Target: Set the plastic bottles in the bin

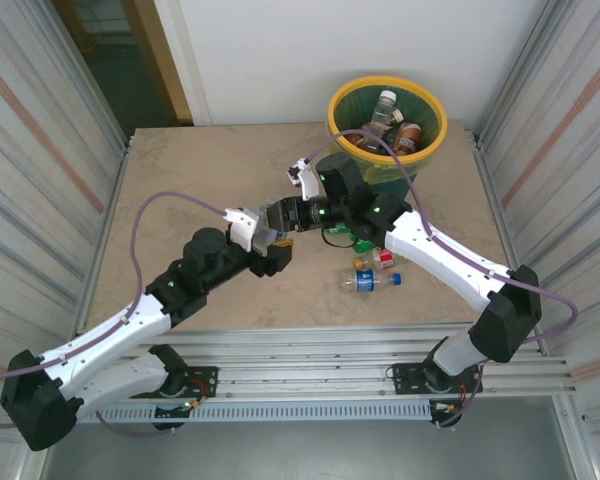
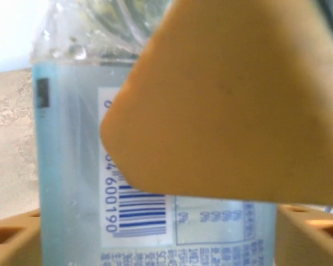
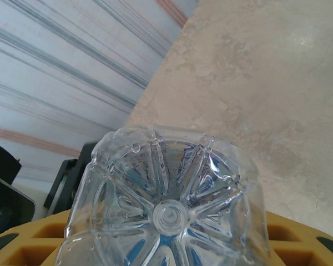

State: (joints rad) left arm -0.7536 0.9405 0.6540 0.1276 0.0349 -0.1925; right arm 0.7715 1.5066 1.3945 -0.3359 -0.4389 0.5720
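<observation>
Comparing the views: the top camera places both pincers together above the middle of the counter (image 1: pixel 200 170), with the left pincer (image 1: pixel 270 243) just below and left of the right pincer (image 1: pixel 288 214), but the item between them is hard to make out there. The right wrist camera supplies it: a clear bottle (image 3: pixel 166 188), its ribbed, droplet-covered base turned straight at the lens, so the long axis runs away from that camera. The left wrist camera shows the same bottle side-on. Its long axis runs up and down the frame, the blue-and-white label and barcode face the lens, and an orange finger (image 2: pixel 227 111) lies across its front. The bottle sits between the right pincer's yellow fingers (image 3: pixel 299 238), which appear clenched on it. It also spans the gap between the left pincer's tan fingers (image 2: pixel 14 233); whether those press or stand released cannot be told. The top camera also records the bin (image 1: pixel 432 142) at the far right corner, binned bottles (image 1: pixel 388 108) within it, and several loose bottles (image 1: pixel 372 281) lying on the counter beneath the right arm
</observation>
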